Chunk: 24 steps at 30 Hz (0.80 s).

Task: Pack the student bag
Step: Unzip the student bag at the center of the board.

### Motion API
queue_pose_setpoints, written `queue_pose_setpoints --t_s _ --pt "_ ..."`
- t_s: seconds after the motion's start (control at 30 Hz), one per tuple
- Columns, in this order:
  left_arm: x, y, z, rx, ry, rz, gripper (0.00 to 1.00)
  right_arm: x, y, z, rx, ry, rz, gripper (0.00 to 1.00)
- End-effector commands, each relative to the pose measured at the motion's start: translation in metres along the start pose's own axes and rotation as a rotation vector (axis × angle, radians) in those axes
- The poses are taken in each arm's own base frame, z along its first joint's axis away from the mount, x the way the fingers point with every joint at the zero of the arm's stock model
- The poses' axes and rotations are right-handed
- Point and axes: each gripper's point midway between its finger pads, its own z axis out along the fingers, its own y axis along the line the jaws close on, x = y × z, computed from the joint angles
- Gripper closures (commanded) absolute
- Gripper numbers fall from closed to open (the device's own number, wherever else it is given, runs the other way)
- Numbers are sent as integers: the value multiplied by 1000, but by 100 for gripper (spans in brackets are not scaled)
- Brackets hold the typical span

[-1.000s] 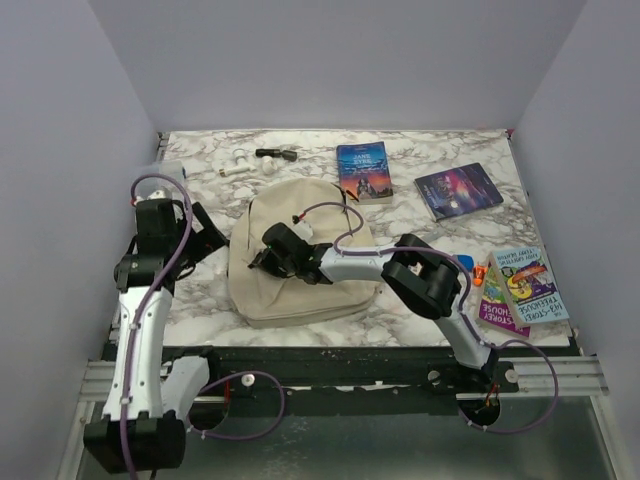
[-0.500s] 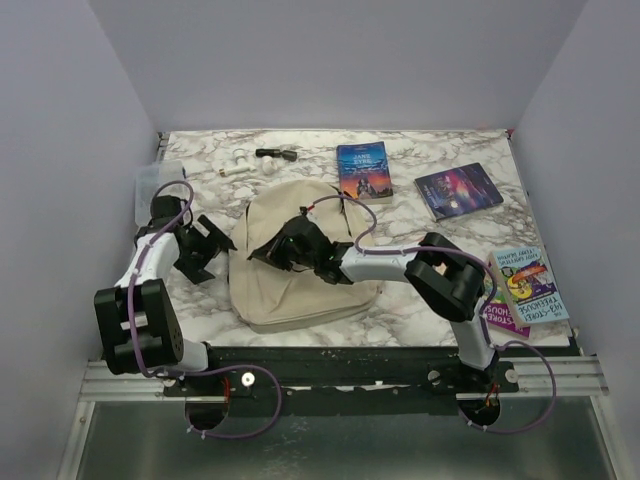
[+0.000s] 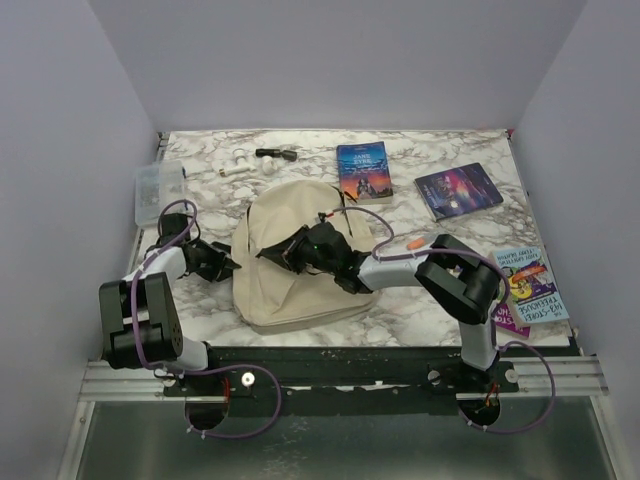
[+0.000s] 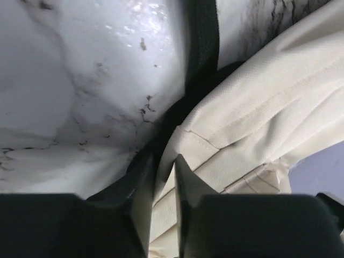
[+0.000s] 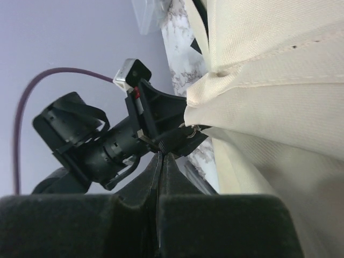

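The student bag (image 3: 300, 295), soft beige canvas, lies flat in the middle of the marble table. At its left edge, my left gripper (image 3: 228, 265) has come in low. In the left wrist view the left gripper (image 4: 165, 161) is nearly closed with a fold of the student bag (image 4: 258, 107) pinched between its fingers (image 4: 141, 183), beside a black strap (image 4: 204, 48). My right gripper (image 3: 272, 253) reaches across the bag's top. In the right wrist view the right gripper (image 5: 160, 154) is shut on the black zipper pull (image 5: 180, 141), next to the student bag's (image 5: 279, 107) raised canvas.
A clear plastic box (image 3: 158, 190) sits at the far left. Books lie at the back (image 3: 363, 170), back right (image 3: 458, 190) and right edge (image 3: 528, 283). A small black item (image 3: 276, 154) and a white one (image 3: 236, 168) rest behind the bag. An orange pen (image 3: 415, 243) lies by the right arm.
The left arm swung down and its gripper moved right to the bag's left edge and closed on the canvas. The right gripper, still shut, shifted right over the bag.
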Motion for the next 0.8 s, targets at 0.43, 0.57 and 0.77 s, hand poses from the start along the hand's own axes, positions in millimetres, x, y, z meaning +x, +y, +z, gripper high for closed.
queue_pose_setpoints --t_s 0.43,0.57,0.77 --pt "-20 -9 -5 39 -138 47 100 -114 18 -93 -166 -265 139 99" --pt "-19 -13 -7 58 -127 62 100 -124 -2 -107 -48 -306 -131 99" --pt "-13 -16 -4 77 -78 60 100 -94 21 -79 58 -20 -839 67"
